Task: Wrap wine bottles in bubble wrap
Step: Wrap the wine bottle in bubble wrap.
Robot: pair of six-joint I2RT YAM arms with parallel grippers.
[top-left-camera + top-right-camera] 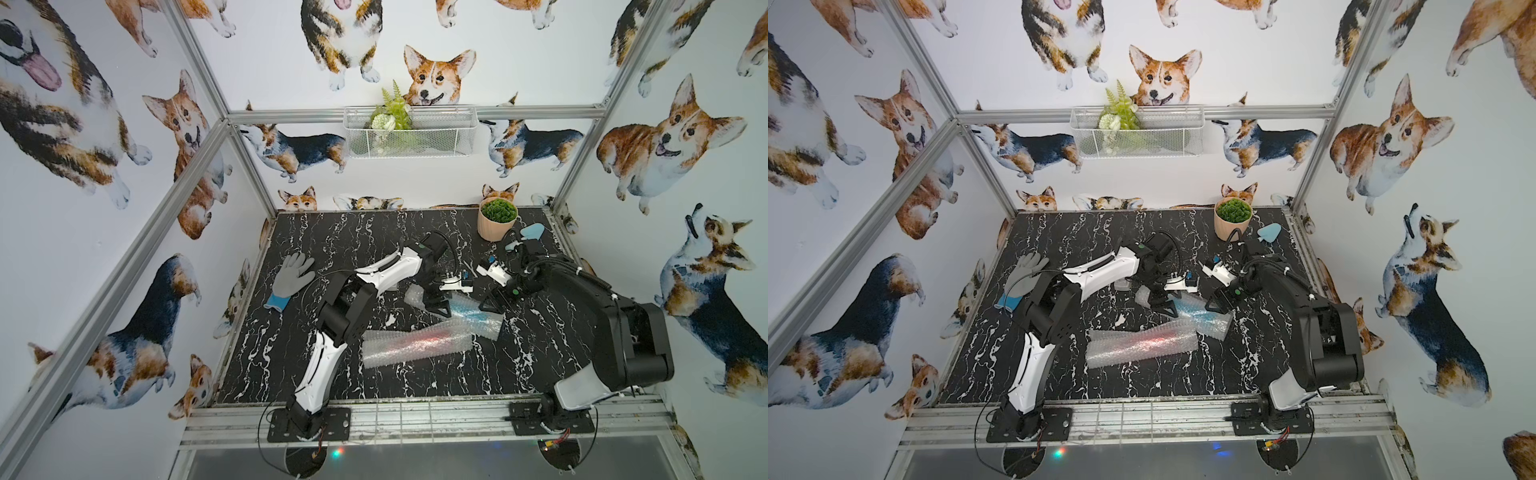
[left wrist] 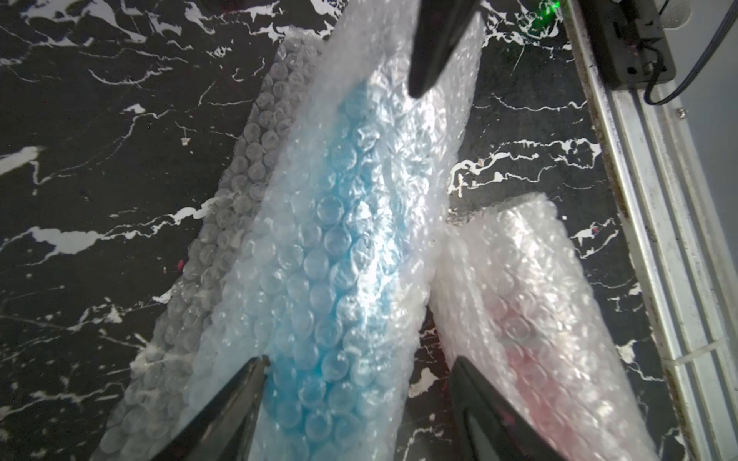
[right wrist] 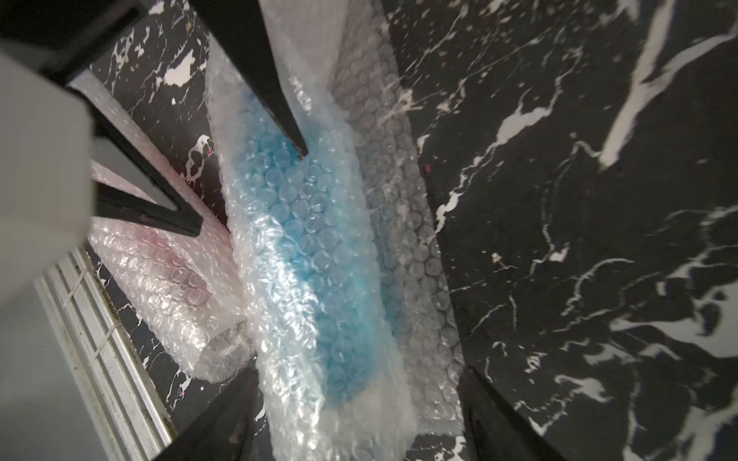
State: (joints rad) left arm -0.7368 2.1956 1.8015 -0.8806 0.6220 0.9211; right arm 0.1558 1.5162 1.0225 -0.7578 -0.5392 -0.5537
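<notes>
Two bubble wrap bundles lie on the black marble table (image 1: 316,374). In one the blue wine bottle (image 1: 471,313) (image 2: 339,239) (image 3: 311,259) shows through. The other holds the red-pink wine bottle (image 1: 415,343) (image 1: 1142,343) (image 2: 527,303) (image 3: 159,271) and lies nearer the front. A loose flap of bubble wrap (image 2: 239,191) spreads beside the blue bundle. My left gripper (image 1: 436,307) (image 2: 359,371) is open and straddles one end of the blue bundle. My right gripper (image 1: 490,305) (image 3: 359,383) is open astride the other end. Neither presses on it.
A grey glove (image 1: 293,274) lies at the left. A potted plant (image 1: 496,218) and a light-blue mitt (image 1: 532,230) stand at the back right. Small white parts sit on the grippers. An aluminium rail (image 1: 415,419) runs along the front edge.
</notes>
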